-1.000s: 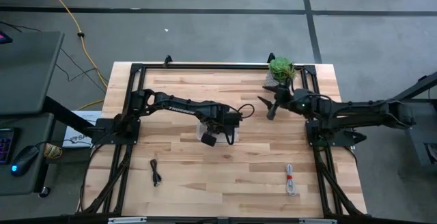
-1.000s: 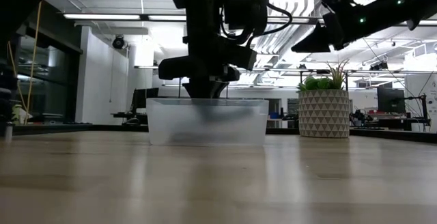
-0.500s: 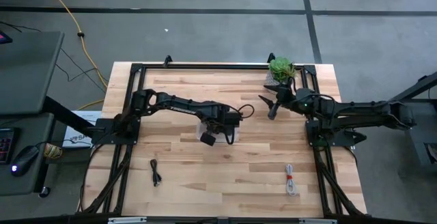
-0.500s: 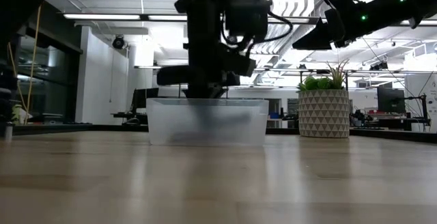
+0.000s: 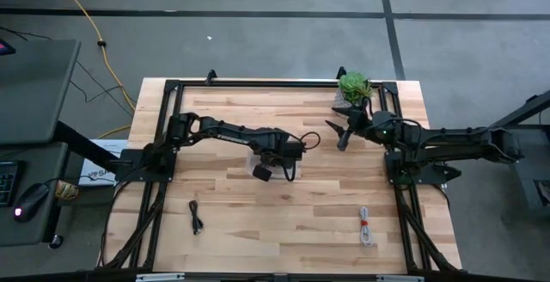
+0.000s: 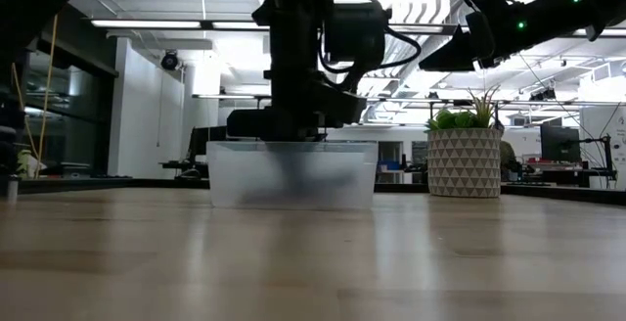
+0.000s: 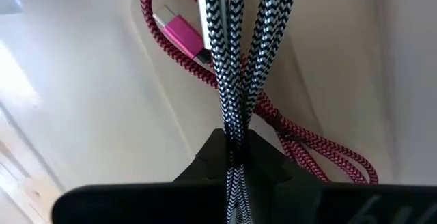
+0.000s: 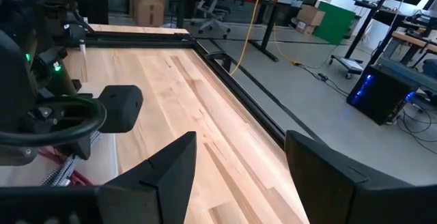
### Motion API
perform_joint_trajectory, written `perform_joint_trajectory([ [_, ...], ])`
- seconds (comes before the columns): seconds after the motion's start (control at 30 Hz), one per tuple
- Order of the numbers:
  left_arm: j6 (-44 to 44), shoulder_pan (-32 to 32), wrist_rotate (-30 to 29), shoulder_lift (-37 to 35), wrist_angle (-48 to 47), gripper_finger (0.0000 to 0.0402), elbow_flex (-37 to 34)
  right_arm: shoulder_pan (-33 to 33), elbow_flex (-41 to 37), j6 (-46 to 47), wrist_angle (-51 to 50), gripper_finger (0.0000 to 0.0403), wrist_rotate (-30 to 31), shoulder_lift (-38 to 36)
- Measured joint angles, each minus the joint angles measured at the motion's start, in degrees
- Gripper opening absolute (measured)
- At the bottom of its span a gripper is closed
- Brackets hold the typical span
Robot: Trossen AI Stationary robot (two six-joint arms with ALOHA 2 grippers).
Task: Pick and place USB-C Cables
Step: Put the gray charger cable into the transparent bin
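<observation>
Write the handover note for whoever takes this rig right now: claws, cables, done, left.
Left claw: shut on the grey braided cable, lowered into the clear bin mid-table.
Right claw: open, empty, raised near the potted plant.
Done: dark red cable lies in the bin.
Left: release the grey one into the bin, then fetch the black cable at the table's front left and the white cable with red tie at front right.

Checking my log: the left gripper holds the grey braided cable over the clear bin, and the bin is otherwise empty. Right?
Not quite. The left gripper does hold the grey cable over the clear bin, but the bin isn't empty: the left wrist view shows a dark red cable already lying inside.
</observation>
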Motion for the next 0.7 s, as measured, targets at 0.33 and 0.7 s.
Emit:
perform_joint_trajectory([
  [0.33,0.1,0.03,-0.29,-0.01,-0.03,0.0041,0.0,0.0,0.0,0.01,-0.02,0.0216,-0.22,0.01],
  [0.7,0.5,0.0,0.17,-0.01,-0.12,0.0077,0.0,0.0,0.0,0.01,-0.11,0.0216,-0.2,0.01],
])
